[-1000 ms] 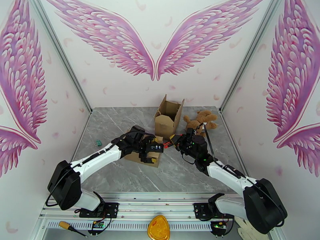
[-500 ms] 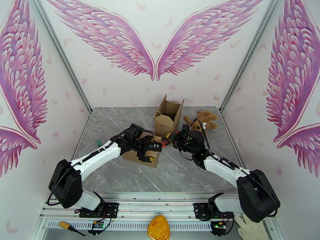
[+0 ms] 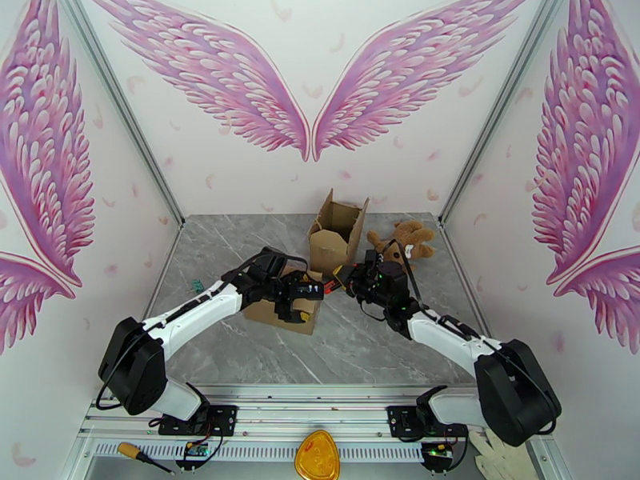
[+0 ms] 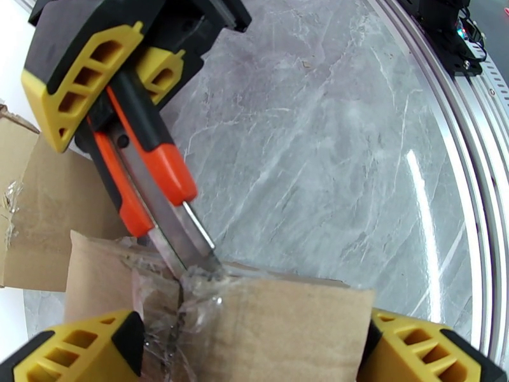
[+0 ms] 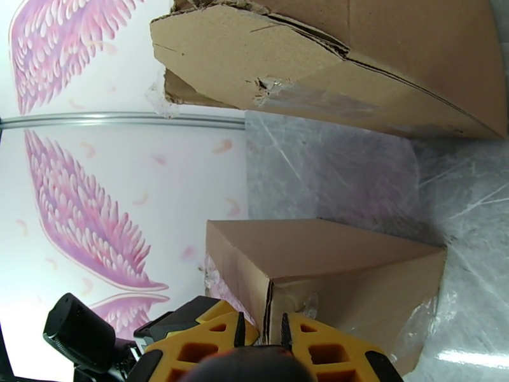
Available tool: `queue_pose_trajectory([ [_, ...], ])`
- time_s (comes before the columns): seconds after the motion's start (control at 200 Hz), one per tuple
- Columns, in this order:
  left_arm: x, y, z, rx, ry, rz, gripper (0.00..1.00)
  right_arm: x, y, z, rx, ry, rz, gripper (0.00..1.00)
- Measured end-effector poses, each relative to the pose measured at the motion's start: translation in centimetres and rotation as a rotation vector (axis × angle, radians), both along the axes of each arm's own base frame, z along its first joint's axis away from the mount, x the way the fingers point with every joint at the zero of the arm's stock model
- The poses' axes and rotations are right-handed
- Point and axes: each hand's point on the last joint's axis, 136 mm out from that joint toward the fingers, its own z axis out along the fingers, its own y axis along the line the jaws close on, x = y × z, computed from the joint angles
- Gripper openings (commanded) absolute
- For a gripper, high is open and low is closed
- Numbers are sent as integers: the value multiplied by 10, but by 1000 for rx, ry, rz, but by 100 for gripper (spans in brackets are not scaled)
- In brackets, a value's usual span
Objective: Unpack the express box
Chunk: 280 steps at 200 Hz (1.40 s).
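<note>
A flat, taped express box lies mid-table, seen close up as a cardboard block. My left gripper hovers over its right end, open, with yellow fingers standing on either side of the box. My right gripper is shut on an orange utility knife. The blade tip rests on the crumpled clear tape at the box's seam.
An opened cardboard box stands behind, with a brown teddy bear to its right. A small green item lies at the table's left edge. A screwdriver, a yellow piece and a white glove sit below the front rail.
My right arm has stretched left, bringing the knife to the box seam. My left gripper's jaws have narrowed a little over the box.
</note>
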Motion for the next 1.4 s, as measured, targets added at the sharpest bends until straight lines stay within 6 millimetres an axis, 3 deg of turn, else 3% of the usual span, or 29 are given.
queue_pose_trajectory([
  [0.485, -3, -4, -1, -32, 23, 22, 87, -13, -17, 2, -41, 43, -68, 0],
  [0.84, -12, -4, -2, -47, 3, -27, 88, -14, -9, -1, -19, 59, 11, 0],
  [1.124, -1, -10, -4, -25, 17, 14, 87, -5, -9, 2, -15, 17, -2, 0],
  [1.399, 10, -17, -5, -14, 66, 54, 85, -6, -26, 4, -32, -11, -96, 0],
])
